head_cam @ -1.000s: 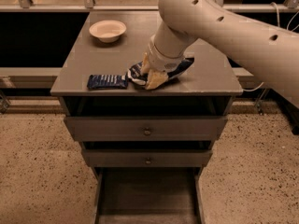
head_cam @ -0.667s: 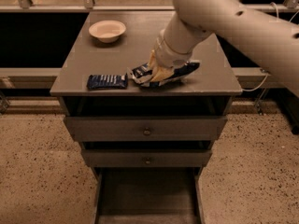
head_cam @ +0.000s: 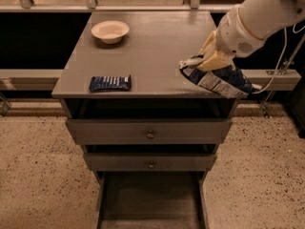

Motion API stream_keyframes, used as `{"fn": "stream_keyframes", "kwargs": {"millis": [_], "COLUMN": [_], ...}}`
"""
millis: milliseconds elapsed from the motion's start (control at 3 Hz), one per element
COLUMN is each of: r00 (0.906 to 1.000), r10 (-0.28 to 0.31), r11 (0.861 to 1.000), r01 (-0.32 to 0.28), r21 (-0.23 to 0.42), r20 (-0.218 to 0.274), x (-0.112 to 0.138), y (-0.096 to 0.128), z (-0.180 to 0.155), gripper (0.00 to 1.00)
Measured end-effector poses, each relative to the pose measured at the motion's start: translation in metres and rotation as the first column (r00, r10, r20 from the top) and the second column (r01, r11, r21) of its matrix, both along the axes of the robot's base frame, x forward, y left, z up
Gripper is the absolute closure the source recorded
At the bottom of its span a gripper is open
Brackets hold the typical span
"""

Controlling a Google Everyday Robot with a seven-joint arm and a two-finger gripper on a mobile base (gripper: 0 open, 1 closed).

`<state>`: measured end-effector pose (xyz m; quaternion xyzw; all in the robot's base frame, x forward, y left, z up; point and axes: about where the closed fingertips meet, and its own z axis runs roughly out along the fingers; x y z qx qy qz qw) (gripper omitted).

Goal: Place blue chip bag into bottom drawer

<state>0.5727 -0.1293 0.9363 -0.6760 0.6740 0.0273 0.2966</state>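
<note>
The blue chip bag, puffy, dark blue with white patches, hangs in the air over the cabinet top's right front corner. My gripper is shut on the bag's upper left part, reaching in from the upper right on a white arm. The bottom drawer is pulled out at the foot of the cabinet, a plain grey tray with low side walls, with nothing visible inside. It lies below and to the left of the bag.
A flat dark blue bar packet lies near the cabinet top's left front edge. A cream bowl sits at the back left. Two knobbed drawers are shut above the open one. Speckled floor surrounds the cabinet.
My gripper has lifted the blue chip bag off the middle of the cabinet top and carried it right, to the right front corner. The bar packet and bowl stayed put.
</note>
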Motion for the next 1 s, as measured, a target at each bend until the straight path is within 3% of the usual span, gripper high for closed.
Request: {"fn": "stream_keyframes", "kwargs": {"millis": [333,667,1000], "r00": [0.9803,0.9658,0.9523], "r10": [-0.135,-0.059,-0.050], "r11": [0.988,0.995,0.997], "r01": [0.145,0.078,0.067], "r21": [0.061,0.067,0.049], "r20": [-0.144,-0.252,-0.301], "x": [-0.039,-0.084,-0.101], "y": [-0.044,-0.026,-0.024], "z": [-0.067,-0.148,-0.169], "gripper": [1.00,1.00,1.00]}}
